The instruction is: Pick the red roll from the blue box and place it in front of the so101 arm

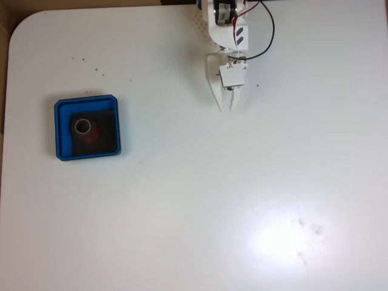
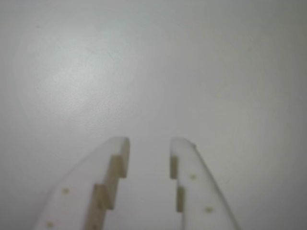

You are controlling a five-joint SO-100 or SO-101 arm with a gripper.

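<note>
in the fixed view we see the so101 arm [image 1: 225, 36] entering from the top edge of the white table [image 1: 194, 200], right of centre. its white links carry a black servo, and red and black wires loop out on the right side of the arm. the gripper [image 1: 227, 107] points down the picture, toward the near part of the table, and hangs over bare tabletop.

in the wrist view the gripper [image 2: 149, 143] comes in from the bottom edge. we note two pale fingers with stepped inner faces; the jaws stand apart with a clear gap of table showing between the tips. nothing sits between them.

the blue box [image 1: 58, 130] lies on the left part of the table in the fixed view, well apart from the arm. it is square with rounded corners, a raised blue rim and a dark floor. it sits slightly turned against the table edges.

the red roll [image 1: 91, 134] rests inside the blue box, on the dark floor, a little left of the floor's middle. we see its pale grey inner core from above and red showing at its lower right side. the roll appears to stand on its flat end, open centre up.

a few small dark specks dot the table above the box and near the lower right, where a bright glare patch sits.
</note>
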